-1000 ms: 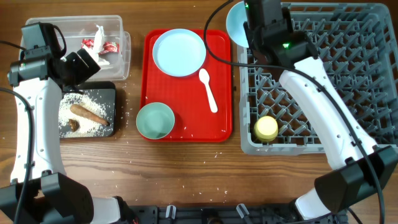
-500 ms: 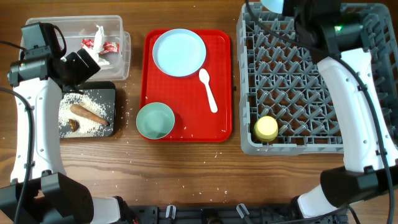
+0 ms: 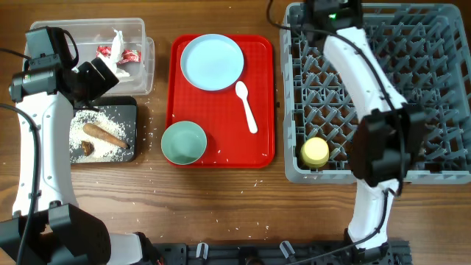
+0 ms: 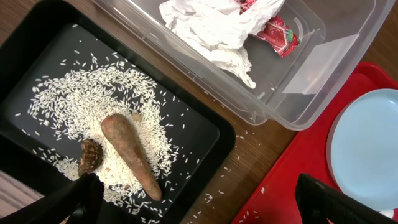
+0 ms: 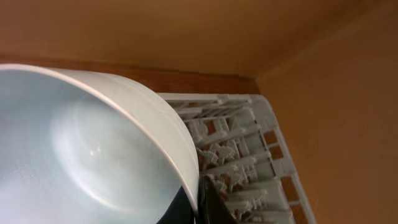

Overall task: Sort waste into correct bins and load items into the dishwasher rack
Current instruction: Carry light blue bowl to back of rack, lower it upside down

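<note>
Sorting station, left to right:

1. Left gripper [image 4: 198, 182]: jaws spread wide, empty, unmoved above the bins.
2. Clear tub [image 4: 292, 93]: tissue and wrapper scraps [image 4: 205, 28] inside.
3. Black tray [image 4: 37, 56]: rice [image 4: 68, 106], brown stick [image 4: 130, 152] and lump [image 4: 89, 155].
4. Red tray [image 3: 221, 125]: plate [image 3: 212, 62], spoon [image 3: 246, 105] and mint-green bowl [image 3: 183, 142], not yet loaded.
5. Rack [image 3: 419, 88]: yellow cup [image 3: 315, 152] in the near-left corner.
6. Right gripper [image 5: 198, 202]: clenched on the rim of the pale blue bowl [image 5: 81, 143]. It has swung from the rack's left edge to its far side, taking the bowl out of overhead view. Placement likely next
</note>
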